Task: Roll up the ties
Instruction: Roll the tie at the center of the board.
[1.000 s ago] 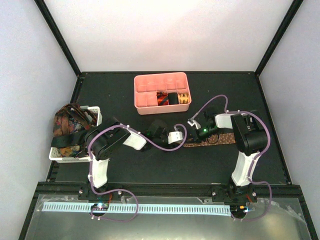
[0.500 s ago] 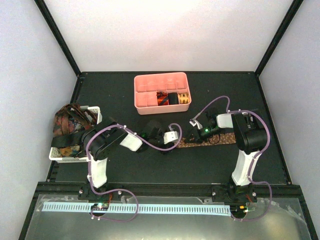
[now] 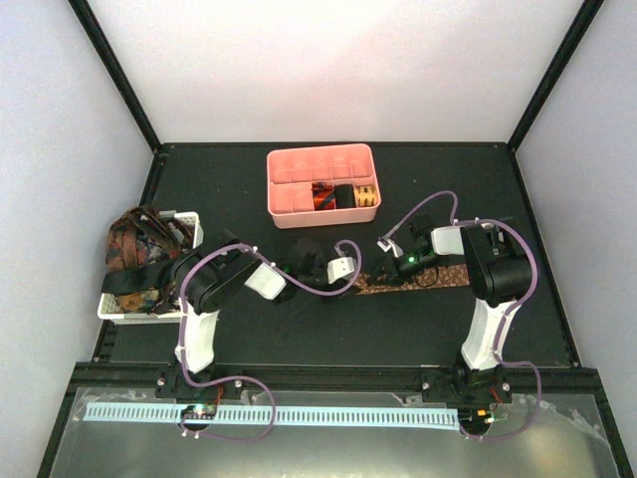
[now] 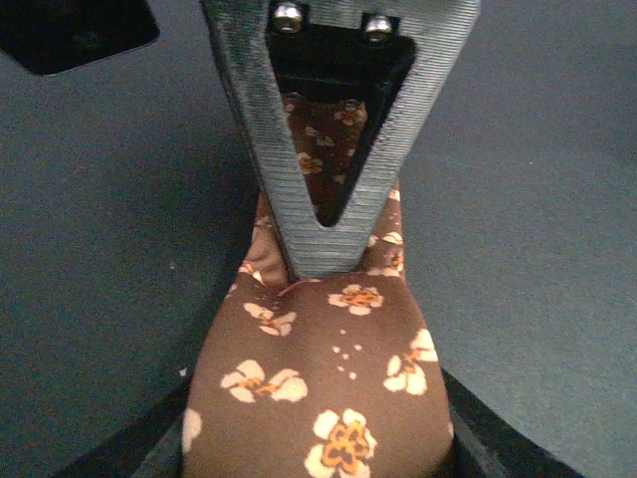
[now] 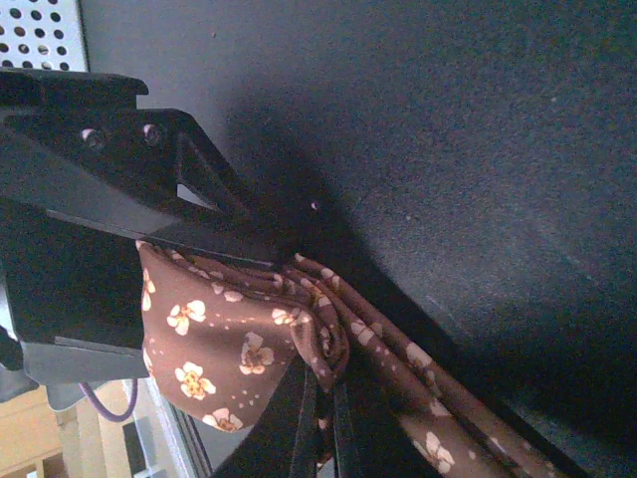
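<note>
A brown tie with small pale flowers lies flat across the mat right of centre, its left end wound into a roll. My left gripper is shut on that roll, and the fabric bulges between its dark fingers; from above it sits at the tie's left end. My right gripper is shut on a fold of the same tie, right beside the left one. The left gripper's grey ribbed finger presses onto the roll's far side. More ties are heaped in the basket.
A pink compartmented tray stands at the back centre, with rolled ties in its front row. A white slotted basket sits at the left edge of the black mat. Black frame bars border the mat.
The left jaws widened and then narrowed again round the roll. The left wrist shifted slightly left. The right arm stayed still.
</note>
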